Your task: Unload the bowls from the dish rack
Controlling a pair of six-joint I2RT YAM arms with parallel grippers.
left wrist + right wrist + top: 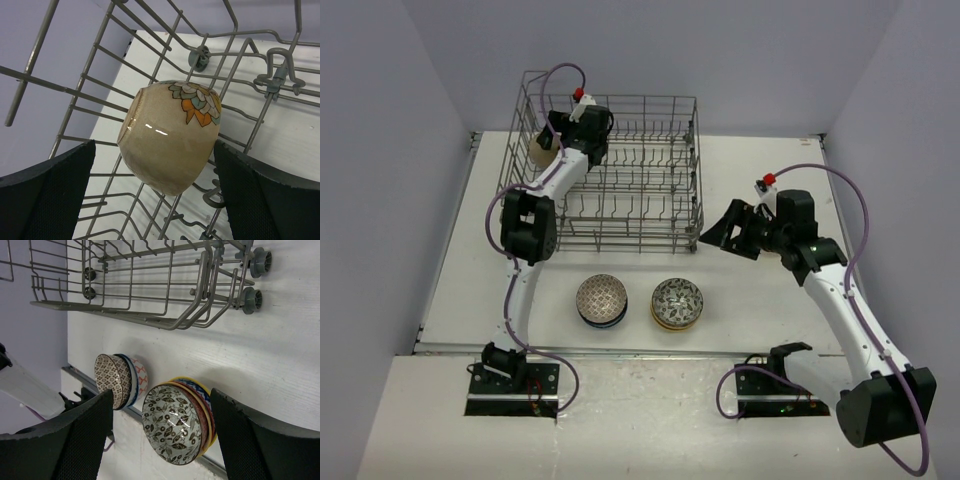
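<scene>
One beige bowl (167, 140) with an orange and green flower pattern lies on its side in the far left corner of the grey wire dish rack (698, 170). My left gripper (155, 150) reaches into that corner and stands open, a pad on each side of the bowl (542, 148); the right pad is very close to it. My right gripper (720, 235) hangs open over the table just right of the rack's near corner, with nothing between its fingers. Two stacks of patterned bowls (602, 298) (677, 301) stand on the table in front of the rack.
The rack's tines and side wires (100, 75) crowd round the beige bowl. Small grey wheels (260, 262) show at the rack's corner. The right wrist view shows both stacks (117, 380) (175, 422) near the table's front edge (620, 350). Grey walls close in on the left, right and back.
</scene>
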